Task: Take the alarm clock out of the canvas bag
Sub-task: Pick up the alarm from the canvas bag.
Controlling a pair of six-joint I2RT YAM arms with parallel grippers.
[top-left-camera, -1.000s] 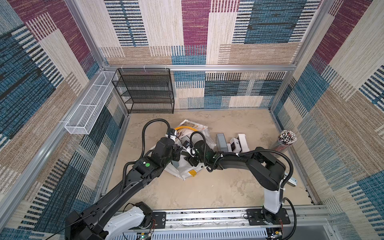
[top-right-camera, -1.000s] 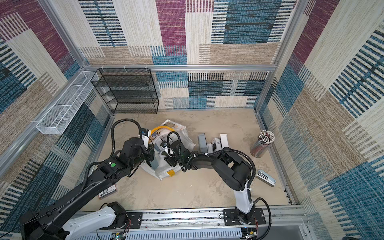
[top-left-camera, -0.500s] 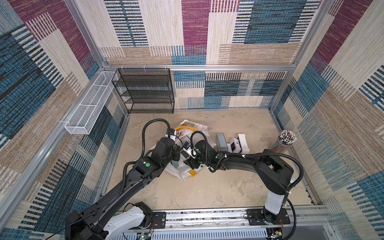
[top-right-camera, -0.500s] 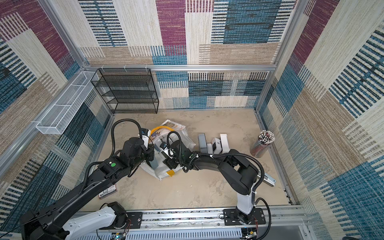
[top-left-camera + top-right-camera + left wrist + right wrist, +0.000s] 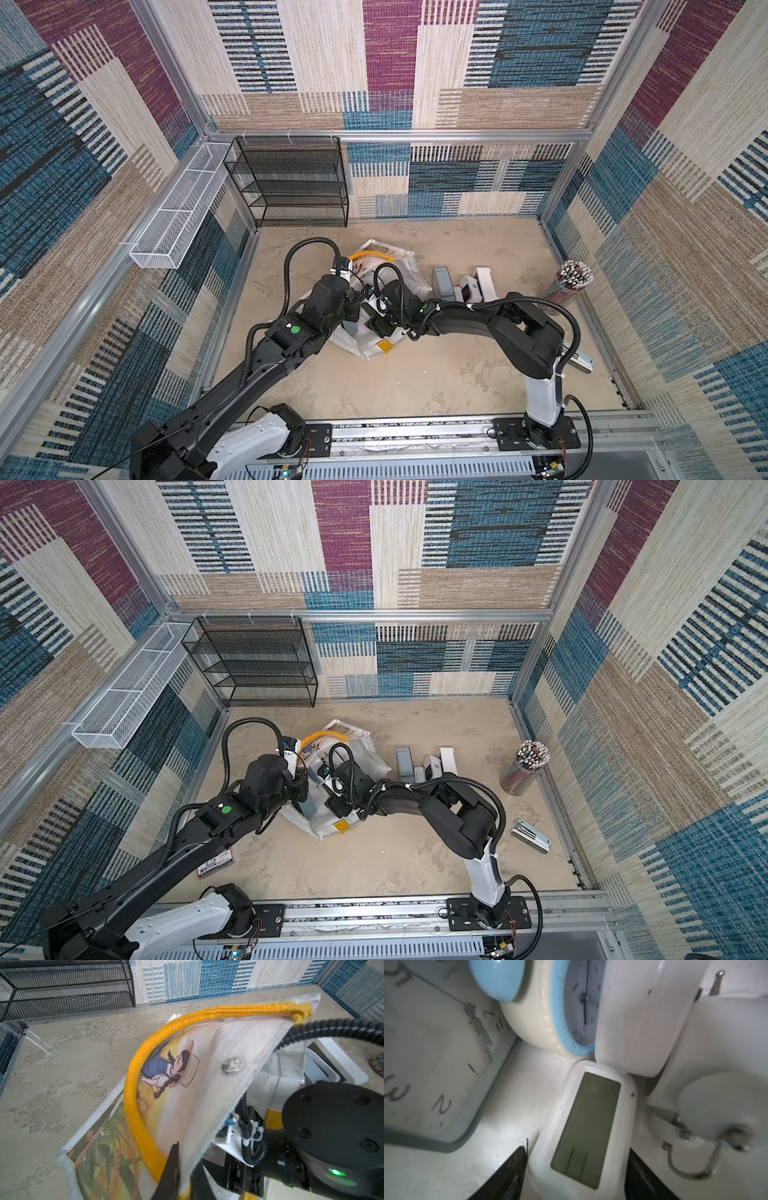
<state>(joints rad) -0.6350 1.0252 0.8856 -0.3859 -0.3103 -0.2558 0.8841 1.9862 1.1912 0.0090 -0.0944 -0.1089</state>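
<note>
The canvas bag lies on its side mid-table, white with a yellow handle and a cartoon print. My left gripper is shut on the bag's rim and holds the mouth up; in both top views it sits at the bag's left side. My right gripper reaches inside the bag. Its two black fingers are open around a white digital alarm clock, which lies on the bag's floor.
Inside the bag are also a round blue-rimmed clock, a square grey-framed clock and a white bell clock. Outside stand a grey box, white clocks, a pencil cup, a stapler and a black mesh shelf.
The right gripper has barely moved and is still inside the bag. The left arm still holds the rim in the same place.
</note>
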